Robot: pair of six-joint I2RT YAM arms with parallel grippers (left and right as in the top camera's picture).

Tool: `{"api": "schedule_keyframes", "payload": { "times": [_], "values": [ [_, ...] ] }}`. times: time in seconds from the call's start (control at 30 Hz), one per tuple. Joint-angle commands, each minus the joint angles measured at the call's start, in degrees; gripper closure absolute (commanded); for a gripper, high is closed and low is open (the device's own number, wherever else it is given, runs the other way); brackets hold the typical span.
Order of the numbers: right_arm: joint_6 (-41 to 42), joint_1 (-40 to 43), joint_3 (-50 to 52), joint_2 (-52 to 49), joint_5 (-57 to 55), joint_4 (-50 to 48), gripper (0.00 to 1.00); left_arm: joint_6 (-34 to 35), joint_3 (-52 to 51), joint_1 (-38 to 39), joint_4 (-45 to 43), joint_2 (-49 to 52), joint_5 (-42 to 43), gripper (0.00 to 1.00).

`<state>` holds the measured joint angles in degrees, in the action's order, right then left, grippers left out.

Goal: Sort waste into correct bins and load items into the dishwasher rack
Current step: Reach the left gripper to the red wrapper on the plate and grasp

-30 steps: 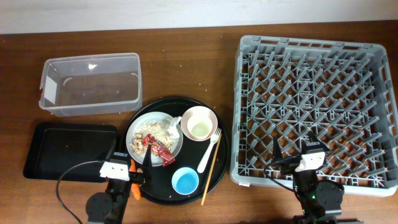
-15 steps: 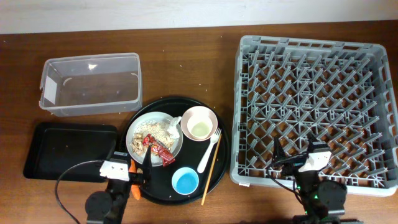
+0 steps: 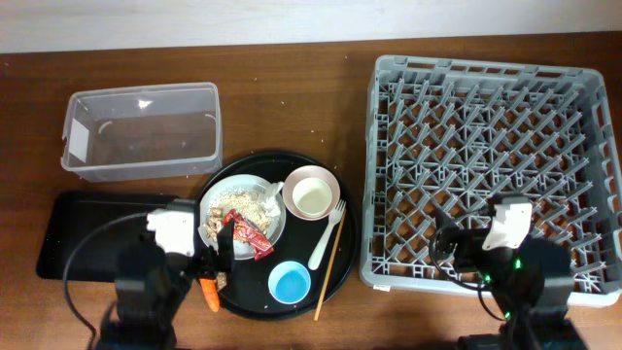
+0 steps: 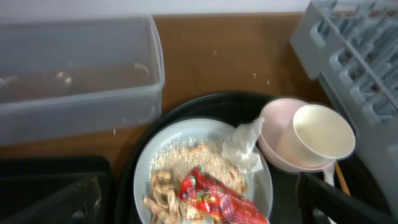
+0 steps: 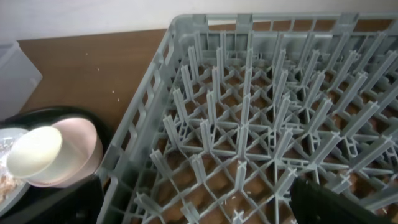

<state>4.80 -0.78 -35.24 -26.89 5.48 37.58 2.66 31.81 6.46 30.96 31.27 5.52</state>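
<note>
Overhead view of a dark wooden table (image 3: 292,97), with a pale wall strip along its far edge. At centre you have a round black tray (image 3: 255,290) holding a white plate (image 3: 222,187). On the plate lie beige scraps (image 3: 236,201), a crumpled red wrapper (image 3: 245,231) near its front edge and a white tissue (image 3: 271,200) at its right rim. Just right of the plate a white cup (image 3: 307,200) sits inside a pink bowl (image 3: 334,185). A blue cup (image 3: 290,283), fork (image 3: 326,238) and chopsticks (image 3: 328,274) lie in front. A clear tub (image 3: 146,136) and a flat black tray (image 3: 68,224) sit to the left, the grey rack (image 3: 486,146) to the right. Your left gripper (image 3: 216,255) hovers at the plate's front-left, fingers wide apart and empty. Your right gripper (image 3: 447,248), equally spread, hangs over the rack's near half. The wrapper looks feather-light, crinkly and springy, so pinch a raised fold from above, since it could slide on the smooth plate. The plate itself is probably stiff, slick and breakable; take it by the rim.
</note>
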Motion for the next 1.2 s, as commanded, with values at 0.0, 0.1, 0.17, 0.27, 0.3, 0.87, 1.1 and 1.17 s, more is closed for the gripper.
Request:
{"api": "schedule_keyframes", "payload": {
  "times": [0.0,0.1,0.17,0.27,0.3,0.87,1.1,1.17],
  "values": [
    [0.6,0.5,-10.7,-9.5,0.1,7.6,0.02,0.3,13.0,0.2,7.5,12.3,2.3,0.00],
    [0.6,0.5,-18.6,-17.4,0.1,15.8,0.02,0.3,22.8,0.3,17.4,21.0,2.2,0.01],
    [0.6,0.5,-22.9,-22.1,0.2,20.5,0.02,0.3,29.4,0.3,24.0,26.4,2.2,0.00],
    [0.6,0.5,-27.2,-27.6,0.1,24.8,0.02,0.3,36.5,0.3,29.4,32.1,2.3,0.00],
    [0.6,0.5,-27.8,-29.0,0.1,25.7,0.02,0.3,37.5,0.3,30.0,33.1,2.3,0.00],
    [0.6,0.5,-28.0,-33.7,0.1,26.8,0.02,17.8,37.8,4.2,35.4,55.6,8.7,0.02],
    [0.6,0.5,-28.0,-33.8,0.1,26.8,0.02,29.3,37.7,4.3,33.6,64.5,8.7,0.18],
    [0.6,0.5,-28.0,-33.8,0.1,26.7,0.02,30.4,37.6,4.3,31.3,66.3,8.7,0.30]
  ]
}}
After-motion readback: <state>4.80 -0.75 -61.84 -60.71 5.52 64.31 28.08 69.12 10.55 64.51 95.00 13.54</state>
